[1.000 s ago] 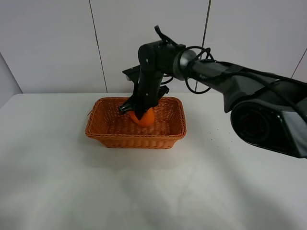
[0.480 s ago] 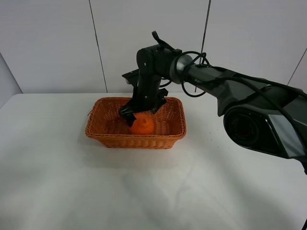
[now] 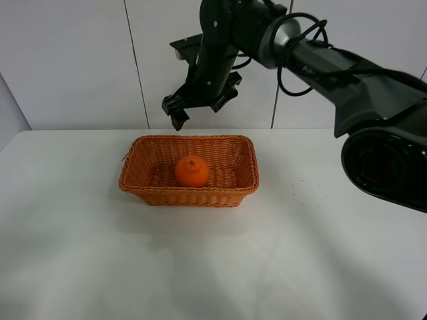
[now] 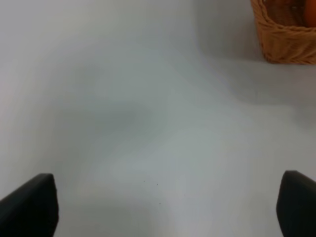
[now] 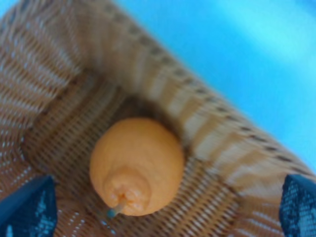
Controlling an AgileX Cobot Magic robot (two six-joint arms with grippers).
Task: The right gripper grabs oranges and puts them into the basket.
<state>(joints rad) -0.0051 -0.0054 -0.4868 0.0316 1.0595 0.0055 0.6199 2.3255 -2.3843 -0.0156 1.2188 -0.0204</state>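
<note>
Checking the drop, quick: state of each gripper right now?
Left gripper: open, holding nothing.
Right gripper: open, empty, above the basket; the orange lies inside it.

High camera looks down across the counter (image 3: 200,273) toward the wall; right wrist camera peers closely into the basket (image 5: 74,44), which every view shares

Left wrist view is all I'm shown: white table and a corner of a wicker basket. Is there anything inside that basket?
Observer: Yes, a single orange sits roughly mid-floor in the basket.
Operator: Is the claw holding it?
Observer: No. The right gripper hangs open above the basket, well clear of the fruit.
Operator: Is the fruit whole?
Observer: The right wrist view shows it unpeeled, with a short stem on a raised knob.
</note>
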